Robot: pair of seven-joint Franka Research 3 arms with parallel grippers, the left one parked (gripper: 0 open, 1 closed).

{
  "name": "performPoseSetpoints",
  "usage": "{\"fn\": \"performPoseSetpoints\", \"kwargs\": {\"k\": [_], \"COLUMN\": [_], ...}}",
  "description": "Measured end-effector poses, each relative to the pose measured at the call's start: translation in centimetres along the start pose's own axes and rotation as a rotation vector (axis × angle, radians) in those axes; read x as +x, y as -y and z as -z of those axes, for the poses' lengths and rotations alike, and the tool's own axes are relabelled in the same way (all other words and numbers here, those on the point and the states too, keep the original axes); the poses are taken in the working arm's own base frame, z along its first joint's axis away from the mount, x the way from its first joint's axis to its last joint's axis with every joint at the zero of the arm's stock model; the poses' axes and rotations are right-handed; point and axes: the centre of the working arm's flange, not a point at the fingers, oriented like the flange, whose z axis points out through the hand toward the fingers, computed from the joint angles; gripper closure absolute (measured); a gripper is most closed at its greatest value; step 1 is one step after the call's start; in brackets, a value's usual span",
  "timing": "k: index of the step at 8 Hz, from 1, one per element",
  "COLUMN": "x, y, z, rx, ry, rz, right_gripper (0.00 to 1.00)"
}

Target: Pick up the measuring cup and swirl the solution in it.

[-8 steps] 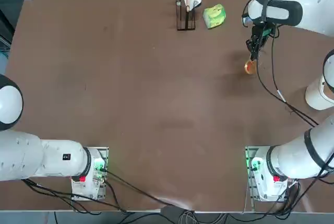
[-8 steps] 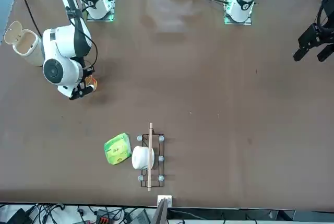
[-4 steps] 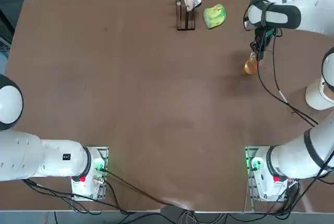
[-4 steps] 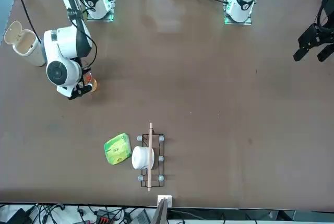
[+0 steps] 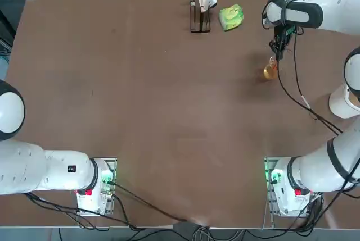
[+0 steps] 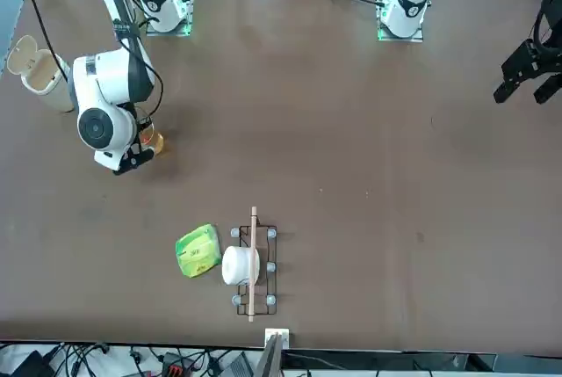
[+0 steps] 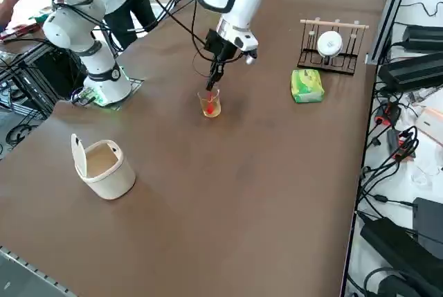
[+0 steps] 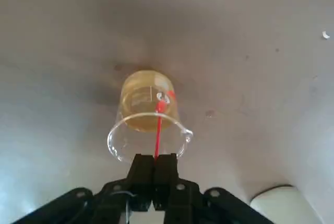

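Glass measuring cup (image 8: 150, 122), no readable writing, thin red stick in it held by right gripper (image 8: 154, 162).

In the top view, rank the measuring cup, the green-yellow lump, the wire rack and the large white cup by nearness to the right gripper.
1. Measuring cup: directly under the right gripper, whose jaws are shut on the thin red stick in it.
2. Green-yellow lump: far edge.
3. Large white cup: right edge.
4. Wire rack: beyond the lump.
The lump and white cup are well apart.

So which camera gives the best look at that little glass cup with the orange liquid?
The right wrist view: the measuring cup fills the middle, rim and solution clear, just beyond the shut right gripper. The top and front views show only a tiny orange speck beside the arm.
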Motion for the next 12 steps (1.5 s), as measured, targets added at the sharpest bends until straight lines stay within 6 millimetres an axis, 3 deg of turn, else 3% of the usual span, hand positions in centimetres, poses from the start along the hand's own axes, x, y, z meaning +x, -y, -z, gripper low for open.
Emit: {"fn": "performPoseSetpoints", "kwargs": {"k": [5,12], "x": [1.5,0.1], "y": [0.1,-0.1], "z": [0.3,-0.7], "rx": [0.073,0.113], "ry": [-0.018,0.094], "rz": [-0.070,-0.091], "right_gripper": [0.97,0.97]}}
